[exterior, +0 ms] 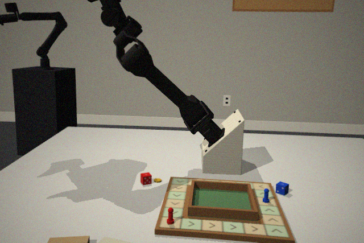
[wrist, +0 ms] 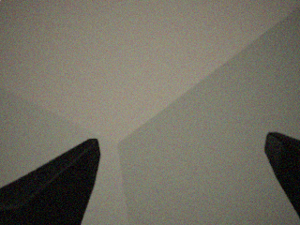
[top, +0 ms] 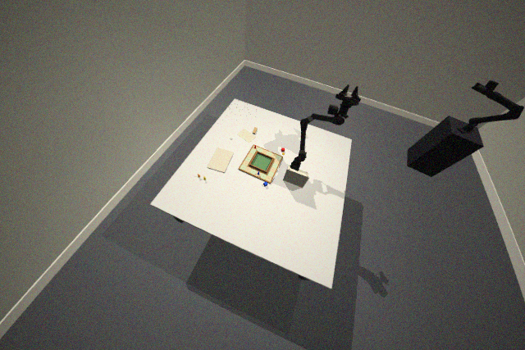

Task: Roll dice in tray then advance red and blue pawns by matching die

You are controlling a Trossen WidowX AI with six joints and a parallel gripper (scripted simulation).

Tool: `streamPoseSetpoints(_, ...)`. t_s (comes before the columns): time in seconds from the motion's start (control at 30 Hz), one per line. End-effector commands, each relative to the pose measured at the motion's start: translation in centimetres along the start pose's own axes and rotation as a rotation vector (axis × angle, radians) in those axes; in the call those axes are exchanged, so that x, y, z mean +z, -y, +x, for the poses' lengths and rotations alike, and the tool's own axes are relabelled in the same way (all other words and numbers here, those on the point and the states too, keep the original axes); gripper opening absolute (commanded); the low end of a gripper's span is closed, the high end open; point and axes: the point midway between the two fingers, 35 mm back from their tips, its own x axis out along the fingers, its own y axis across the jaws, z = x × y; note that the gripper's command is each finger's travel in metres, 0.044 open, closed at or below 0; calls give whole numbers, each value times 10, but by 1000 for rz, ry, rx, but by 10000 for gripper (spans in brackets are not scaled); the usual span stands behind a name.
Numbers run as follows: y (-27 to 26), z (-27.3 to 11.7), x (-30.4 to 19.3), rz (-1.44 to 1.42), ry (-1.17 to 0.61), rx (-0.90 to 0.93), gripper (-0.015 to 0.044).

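The red die [top: 282,149] [exterior: 145,178] lies on the table left of the board in the exterior view. The blue die [top: 265,184] [exterior: 282,188] lies on the table just off the board's right side there. The tray [top: 261,161] [exterior: 222,213], brown-walled with a green floor, is in the middle of the board and holds nothing visible. The red pawn [top: 255,147] [exterior: 170,215] stands upright on the board's near-left corner square in the exterior view. The blue pawn [top: 258,173] [exterior: 265,196] stands upright on the right column. My gripper [top: 352,87] [wrist: 181,143] is open and empty, raised high, pointing up.
The arrow board [exterior: 223,235] surrounds the tray. A yellow disc [exterior: 157,180] lies beside the red die. A beige sheet [top: 220,160], two small pieces [top: 202,177], a paper [top: 245,135] and a brown block [top: 254,130] are also on the table. Another arm [top: 494,117] stands on a black pedestal.
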Motion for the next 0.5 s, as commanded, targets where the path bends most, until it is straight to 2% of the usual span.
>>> streamPoseSetpoints(0.0,1,0,0,-2,4,-3,374)
streamPoseSetpoints(0.13,20,-8,3,-34,72,-68,275)
streamPoseSetpoints(0.33,57,-27,2,-98,171,-215,275)
streamPoseSetpoints(0.47,94,-53,-8,-169,221,-396,275)
